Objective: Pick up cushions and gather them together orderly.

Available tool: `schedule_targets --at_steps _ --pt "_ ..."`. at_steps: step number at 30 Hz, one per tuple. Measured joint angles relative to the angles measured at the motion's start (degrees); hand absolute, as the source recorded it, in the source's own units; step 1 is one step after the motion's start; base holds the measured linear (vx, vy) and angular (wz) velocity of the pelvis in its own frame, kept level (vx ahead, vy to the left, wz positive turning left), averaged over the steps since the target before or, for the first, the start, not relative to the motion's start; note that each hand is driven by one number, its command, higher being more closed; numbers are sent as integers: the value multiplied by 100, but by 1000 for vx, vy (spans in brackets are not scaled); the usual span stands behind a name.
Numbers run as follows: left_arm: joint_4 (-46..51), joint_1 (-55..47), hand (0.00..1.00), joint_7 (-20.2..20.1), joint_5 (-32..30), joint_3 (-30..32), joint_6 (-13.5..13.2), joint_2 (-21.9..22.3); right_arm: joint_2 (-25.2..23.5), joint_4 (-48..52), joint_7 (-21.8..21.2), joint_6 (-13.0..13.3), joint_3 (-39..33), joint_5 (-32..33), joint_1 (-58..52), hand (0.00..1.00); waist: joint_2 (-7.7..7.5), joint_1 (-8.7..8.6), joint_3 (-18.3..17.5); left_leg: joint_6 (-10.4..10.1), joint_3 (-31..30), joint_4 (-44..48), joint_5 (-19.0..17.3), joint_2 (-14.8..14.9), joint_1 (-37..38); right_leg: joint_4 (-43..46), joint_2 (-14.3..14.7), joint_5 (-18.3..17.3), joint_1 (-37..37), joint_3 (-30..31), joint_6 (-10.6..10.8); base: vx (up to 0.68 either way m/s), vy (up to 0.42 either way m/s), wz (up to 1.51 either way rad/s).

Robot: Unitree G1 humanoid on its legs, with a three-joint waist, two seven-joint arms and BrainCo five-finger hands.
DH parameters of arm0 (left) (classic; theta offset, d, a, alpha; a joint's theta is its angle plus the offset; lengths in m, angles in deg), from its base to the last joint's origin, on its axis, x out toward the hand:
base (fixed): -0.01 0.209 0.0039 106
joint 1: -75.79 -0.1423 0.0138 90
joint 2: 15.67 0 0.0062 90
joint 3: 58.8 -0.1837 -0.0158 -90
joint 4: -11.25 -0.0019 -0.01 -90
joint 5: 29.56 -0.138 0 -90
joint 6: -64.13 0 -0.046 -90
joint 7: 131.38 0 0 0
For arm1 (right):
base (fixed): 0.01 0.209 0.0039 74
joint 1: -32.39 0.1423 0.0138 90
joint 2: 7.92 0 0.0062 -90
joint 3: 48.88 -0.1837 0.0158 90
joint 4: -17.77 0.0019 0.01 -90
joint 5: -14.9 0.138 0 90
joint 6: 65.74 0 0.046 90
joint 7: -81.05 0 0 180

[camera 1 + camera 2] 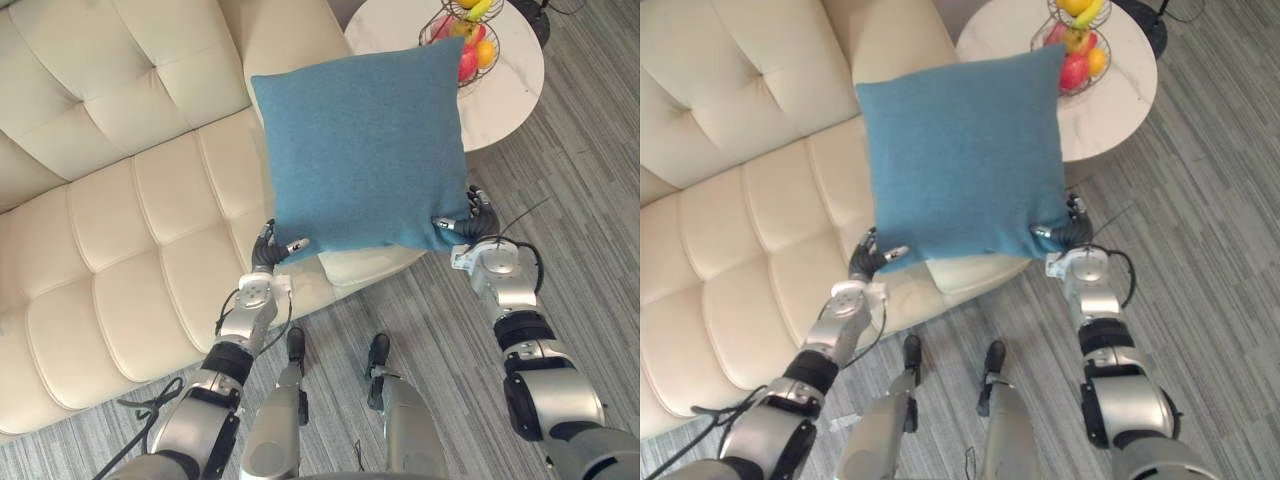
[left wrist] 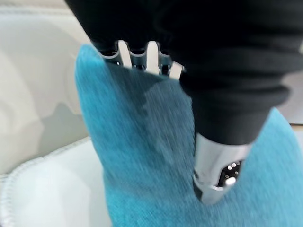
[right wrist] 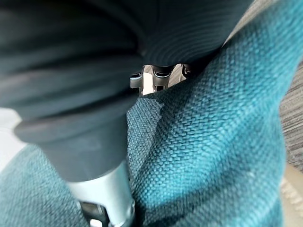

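In the left eye view, a teal cushion [image 1: 365, 150] rests at the centre of the frame, on the arm of the cream tufted sofa [image 1: 120, 220]. The left hand [image 1: 272, 250] is open around its lower left corner and the right hand [image 1: 475, 222] around its lower right corner. The rounded end of the sofa's arm shows just below.

The right eye view adds the round white side table [image 1: 1110, 110] at upper right, with a wire fruit basket [image 1: 1075, 45] close behind the teal cushion's top corner.

In the left wrist view, the fingers [image 2: 137, 54] reach behind the fabric and the thumb [image 2: 215, 175] is over its face. The right wrist view shows the same open hand, thumb [image 3: 109, 198] in front and fingers [image 3: 158, 75] behind.

Only the bottom corners are about to be gripped, so the tall soft cushion could fold over or slip free. A swing toward the upper right could also knock the basket.
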Motion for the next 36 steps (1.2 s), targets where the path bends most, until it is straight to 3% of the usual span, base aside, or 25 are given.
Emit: schedule_targets --at_steps 1,11,18,27,32,36 --pt "-63 75 100 21 -40 -5 11 8 -33 0 25 0 5 77 25 100 -2 -1 1 -6 9 -42 30 25 0 -6 10 9 -20 1 -13 -10 -43 -4" --pt "-169 583 100 343 -102 -15 114 -38 -373 366 307 39 -106 679 170 100 -13 -11 17 -57 101 -266 184 111 -5 -120 135 104 -114 28 -94 -4 -26 -4" --pt "698 420 100 492 -35 -114 91 -61 -715 1177 350 246 -115 1078 -626 100 -13 -1 17 -60 105 -284 180 110 336 -215 155 97 258 94 -89 46 -13 0" --pt "2631 -1840 100 353 2 -319 -8 1 -1555 3155 150 369 -117 1311 -3235 100 -6 -26 -123 -76 84 -329 -68 126 1101 -622 240 53 1191 107 -5 50 15 0" --pt "3753 -3366 100 109 135 -316 -7 243 -1836 4493 -133 453 -74 1290 -4514 100 5 -2 -523 -86 96 -359 -113 97 1466 -633 187 -57 1589 36 72 96 10 7" --pt "4354 -4445 100 -160 389 -328 -7 360 -1992 5192 -353 493 73 1257 -5463 100 25 27 -998 -64 92 -283 -353 87 1781 -581 141 -239 1944 -11 116 45 21 7"
